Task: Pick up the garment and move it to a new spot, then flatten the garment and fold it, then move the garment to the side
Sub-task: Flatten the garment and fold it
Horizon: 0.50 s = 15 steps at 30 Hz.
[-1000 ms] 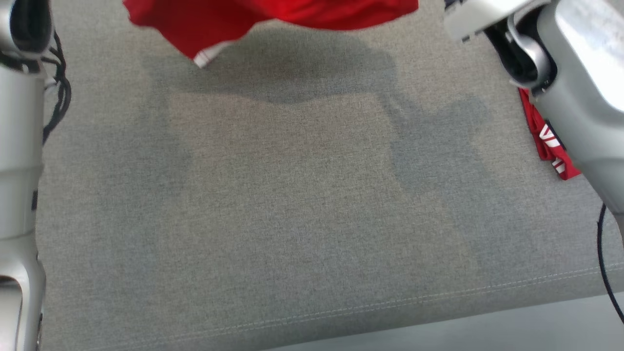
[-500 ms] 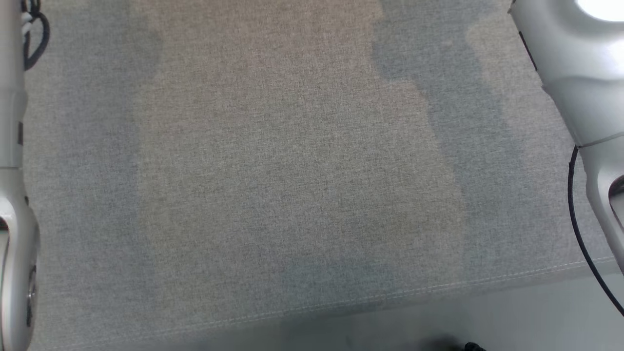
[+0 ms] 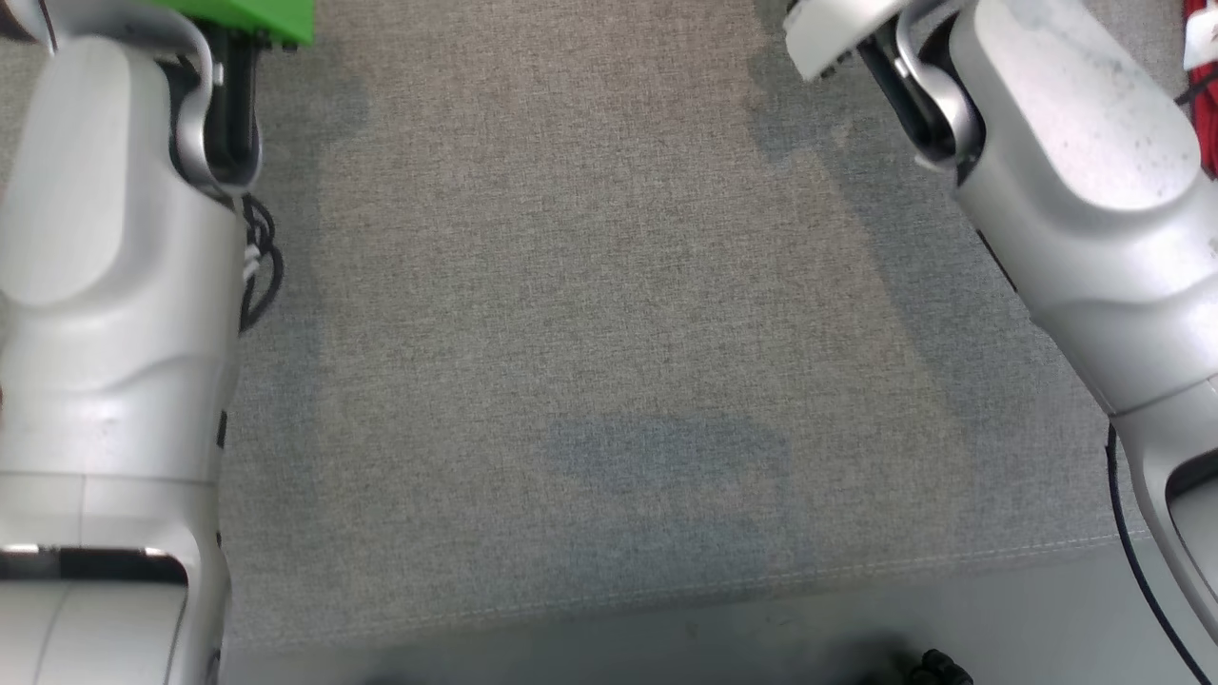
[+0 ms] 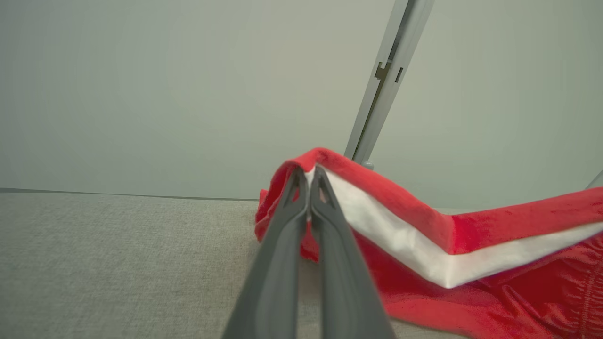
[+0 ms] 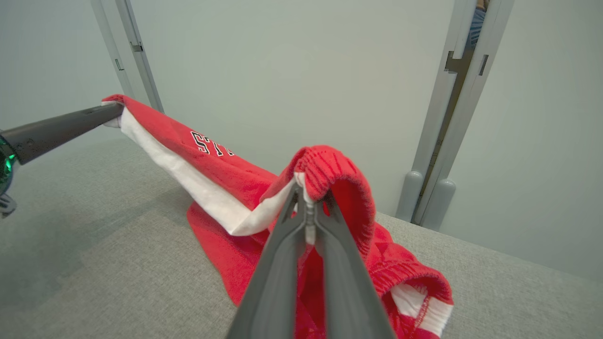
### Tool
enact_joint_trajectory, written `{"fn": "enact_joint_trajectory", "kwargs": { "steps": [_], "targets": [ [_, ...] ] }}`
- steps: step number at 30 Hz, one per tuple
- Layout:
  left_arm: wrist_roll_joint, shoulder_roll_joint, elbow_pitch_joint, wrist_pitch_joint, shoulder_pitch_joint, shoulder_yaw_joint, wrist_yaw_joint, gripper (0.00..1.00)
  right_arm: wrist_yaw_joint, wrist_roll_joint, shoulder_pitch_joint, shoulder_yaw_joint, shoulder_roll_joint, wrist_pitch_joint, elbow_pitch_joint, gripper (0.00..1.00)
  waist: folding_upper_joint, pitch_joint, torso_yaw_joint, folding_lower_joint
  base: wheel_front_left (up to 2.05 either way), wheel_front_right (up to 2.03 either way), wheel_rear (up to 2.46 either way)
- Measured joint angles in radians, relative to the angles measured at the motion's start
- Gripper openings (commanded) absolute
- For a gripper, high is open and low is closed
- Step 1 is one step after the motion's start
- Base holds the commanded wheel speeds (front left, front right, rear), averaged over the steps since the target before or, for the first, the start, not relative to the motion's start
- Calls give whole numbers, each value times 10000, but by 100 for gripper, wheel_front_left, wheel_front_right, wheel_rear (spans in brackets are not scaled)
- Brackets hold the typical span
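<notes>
The pale left forearm (image 3: pixel 105 285) and right forearm (image 3: pixel 1075 209) framed a grey fabric surface (image 3: pixel 609 285). Beyond them, the left gripper (image 4: pixel 308 181) was pressed shut on a corner of the red garment (image 4: pixel 424 221), at its white stripe. The right gripper (image 5: pixel 308 195) pinched the same garment's ribbed red edge. The cloth hung raised between the two, its lower folds resting on the surface. Behind stood a pale wall (image 5: pixel 306 70) and a grey metal post (image 5: pixel 452 117).

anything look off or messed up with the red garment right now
Nothing damaged or spilled. The red garment hangs between the left gripper and right gripper, both shut on it; its lower part lies bunched on the grey surface.
</notes>
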Motion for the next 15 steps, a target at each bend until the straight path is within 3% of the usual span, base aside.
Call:
{"fn": "enact_joint_trajectory", "kwargs": {
  "steps": [15],
  "targets": [
    [169,-153,-3605,0,5992,499,36,0,-8,3346,5318,899,-1841,0,-3338,0,0,-1225,105,-2,0,0,0]
  ]
}}
